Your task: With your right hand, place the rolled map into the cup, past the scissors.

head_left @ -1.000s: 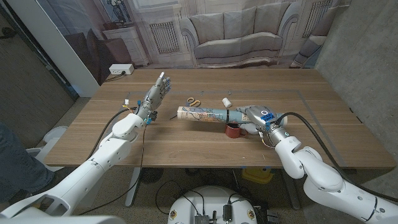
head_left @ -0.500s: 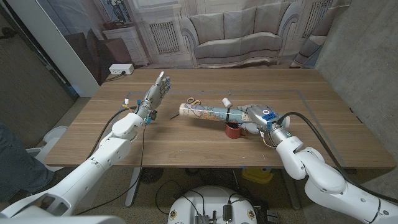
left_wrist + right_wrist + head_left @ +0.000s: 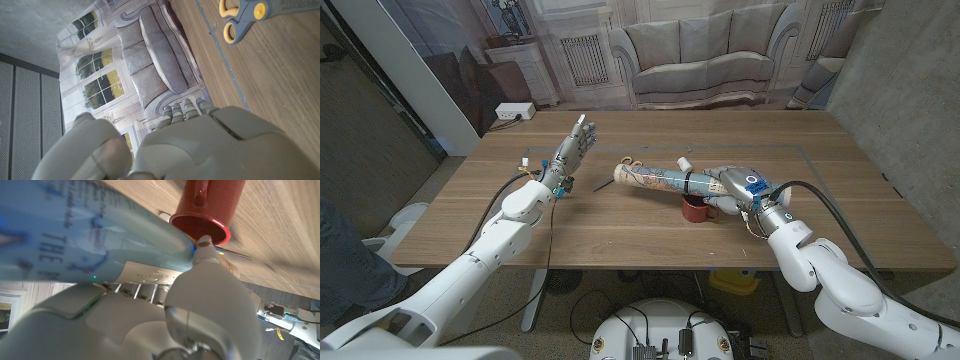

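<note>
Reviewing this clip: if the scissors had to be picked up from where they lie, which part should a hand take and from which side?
Probably the handles, from above. The scissors lie flat on the table, so only a top-down pinch gets fingers around them. The left hand holds nothing and stands nearer; the right hand holds the rolled map, which partly covers them.

rolled map, "THE" printed

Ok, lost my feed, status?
Right robot hand grips rolled map, above red cup. Left robot hand open. Scissors behind map.
</note>
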You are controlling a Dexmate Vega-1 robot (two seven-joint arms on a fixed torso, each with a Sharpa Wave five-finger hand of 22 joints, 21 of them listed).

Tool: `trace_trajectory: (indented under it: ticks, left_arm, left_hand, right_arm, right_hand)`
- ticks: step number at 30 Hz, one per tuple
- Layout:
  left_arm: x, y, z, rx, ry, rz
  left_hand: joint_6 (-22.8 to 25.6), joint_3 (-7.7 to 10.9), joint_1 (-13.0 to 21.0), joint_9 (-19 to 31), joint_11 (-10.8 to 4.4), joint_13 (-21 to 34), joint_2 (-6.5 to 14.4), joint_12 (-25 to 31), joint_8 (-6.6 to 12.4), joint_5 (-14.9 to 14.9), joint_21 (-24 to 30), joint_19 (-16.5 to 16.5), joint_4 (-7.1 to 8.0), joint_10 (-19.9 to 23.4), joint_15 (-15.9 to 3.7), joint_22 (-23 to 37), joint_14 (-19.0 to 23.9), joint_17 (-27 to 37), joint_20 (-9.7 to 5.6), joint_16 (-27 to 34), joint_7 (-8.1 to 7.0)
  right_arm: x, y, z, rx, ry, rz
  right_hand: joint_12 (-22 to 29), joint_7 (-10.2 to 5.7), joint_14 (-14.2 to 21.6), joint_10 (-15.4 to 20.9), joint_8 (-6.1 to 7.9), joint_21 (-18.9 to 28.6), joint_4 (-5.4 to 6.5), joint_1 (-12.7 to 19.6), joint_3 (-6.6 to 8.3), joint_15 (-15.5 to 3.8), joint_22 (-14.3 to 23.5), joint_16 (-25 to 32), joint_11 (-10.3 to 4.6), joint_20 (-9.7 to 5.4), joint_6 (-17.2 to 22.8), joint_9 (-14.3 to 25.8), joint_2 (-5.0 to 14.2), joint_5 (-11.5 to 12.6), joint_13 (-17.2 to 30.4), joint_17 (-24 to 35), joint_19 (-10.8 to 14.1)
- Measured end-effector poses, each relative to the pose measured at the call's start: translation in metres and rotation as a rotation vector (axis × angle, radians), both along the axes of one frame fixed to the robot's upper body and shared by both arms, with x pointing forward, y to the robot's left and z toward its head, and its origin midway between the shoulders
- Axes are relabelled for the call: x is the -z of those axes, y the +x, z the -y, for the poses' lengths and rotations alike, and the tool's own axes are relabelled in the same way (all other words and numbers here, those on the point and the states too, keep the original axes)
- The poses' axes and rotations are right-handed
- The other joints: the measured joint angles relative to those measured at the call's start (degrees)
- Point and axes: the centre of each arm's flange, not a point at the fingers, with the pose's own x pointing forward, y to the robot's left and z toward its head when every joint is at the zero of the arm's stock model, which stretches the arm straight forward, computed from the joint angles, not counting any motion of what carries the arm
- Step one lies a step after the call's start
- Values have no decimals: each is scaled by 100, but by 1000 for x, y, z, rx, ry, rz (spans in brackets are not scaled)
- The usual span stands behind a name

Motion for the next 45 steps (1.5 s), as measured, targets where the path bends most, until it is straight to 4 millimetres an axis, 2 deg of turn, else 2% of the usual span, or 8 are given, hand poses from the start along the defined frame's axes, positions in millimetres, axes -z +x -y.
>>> trace_trajectory:
  ticks: [23,31,35,45]
  left_arm:
    - [-4,2,4,2,5,-2]
    - [-4,3,5,1,4,-3]
    - [-4,4,5,0,4,-4]
    - [-2,5,4,0,2,-8]
  left_hand:
    - [0,-12,0,0,0,0,0,0,0,0,0,0,12,0,0,0,0,0,0,0,0]
    - [0,-12,19,0,0,0,19,0,0,0,0,0,12,0,0,0,0,0,0,0,0]
    - [0,-12,24,0,0,0,24,0,0,0,0,0,12,0,0,0,0,0,0,0,0]
    - [0,-59,24,0,0,0,24,0,0,0,0,0,12,0,0,0,0,0,0,0,0]
  right_arm:
    - [10,7,10,34,8,-73]
    - [11,8,10,42,3,-81]
    - [12,9,11,50,0,-84]
    - [9,5,9,51,-17,-79]
  right_hand:
    - [33,3,-24,-5,22,-69,0,-6,0,23,1,0,-40,20,12,-40,6,45,0,-13,-41]
    - [33,-16,-86,-111,-7,-86,0,-6,0,21,1,0,-63,12,-12,-42,6,45,0,-13,-94]
    - [33,-75,-158,-118,-8,-123,0,-7,0,30,1,0,-52,21,-73,-39,5,45,0,-13,-103]
    - [8,-24,-280,-243,-9,-171,-16,-59,-16,30,2,0,-33,27,-145,-39,-47,45,0,-12,-185]
